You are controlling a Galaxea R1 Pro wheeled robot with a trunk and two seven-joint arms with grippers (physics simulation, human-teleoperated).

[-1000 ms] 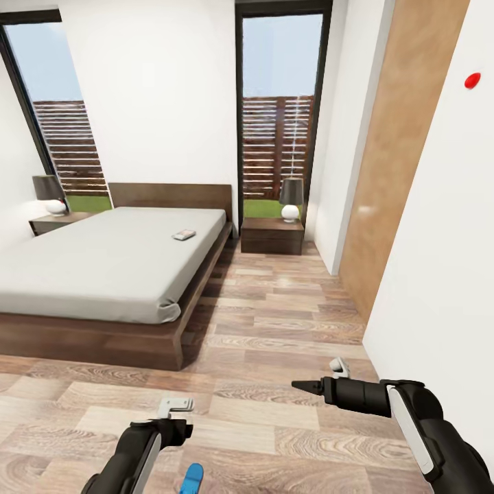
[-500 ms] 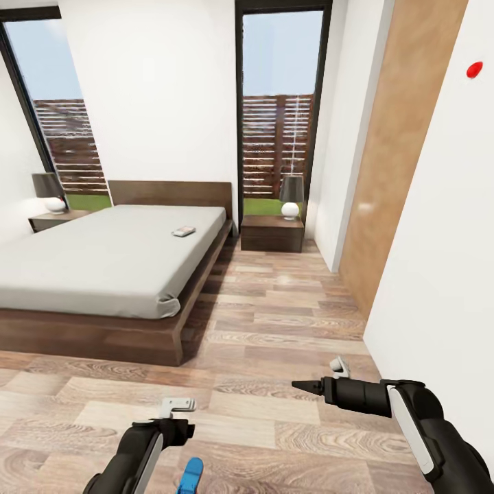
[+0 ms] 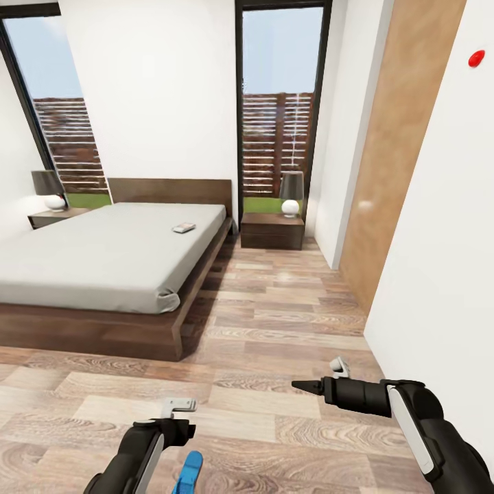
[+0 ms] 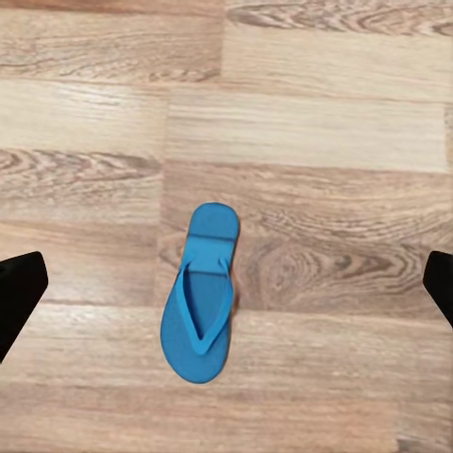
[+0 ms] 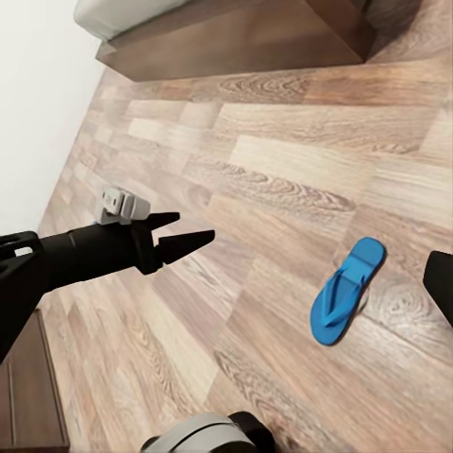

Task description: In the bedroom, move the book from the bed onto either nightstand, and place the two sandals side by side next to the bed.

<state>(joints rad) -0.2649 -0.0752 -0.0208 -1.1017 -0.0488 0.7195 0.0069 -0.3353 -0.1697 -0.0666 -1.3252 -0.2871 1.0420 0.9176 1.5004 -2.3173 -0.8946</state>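
Left hand (image 3: 180,406) hangs low over the wooden floor (image 3: 274,322) at the near left of the head view, and the left wrist view shows its two dark fingertips (image 4: 19,293) spread wide at the picture's edges, with nothing between them. Directly under that hand lies one blue sandal (image 4: 200,294), flat on the planks with its strap side up; from the head camera only its tip (image 3: 190,472) peeks out beside the left forearm, and the right wrist view shows it (image 5: 346,290) lying alone on the floor.

Further back and to the left stands the bed (image 3: 103,257), its dark wood frame carrying a pale grey mattress. The book (image 3: 183,228) rests on the mattress near the headboard, toward the bed's right edge. A nightstand (image 3: 51,218) with a lamp (image 3: 49,191) on it sits at the bed's far left corner.

To the right of the bed, a second nightstand (image 3: 272,230) stands against the tall window (image 3: 280,110), carrying another lamp (image 3: 291,195). A wooden door (image 3: 394,158) lies further right along the white wall.

Right hand (image 3: 322,377) hovers over the floor at the near right, well apart from the bed; one dark pointed finger (image 3: 309,386) shows, but I cannot tell how far apart the fingers stand.
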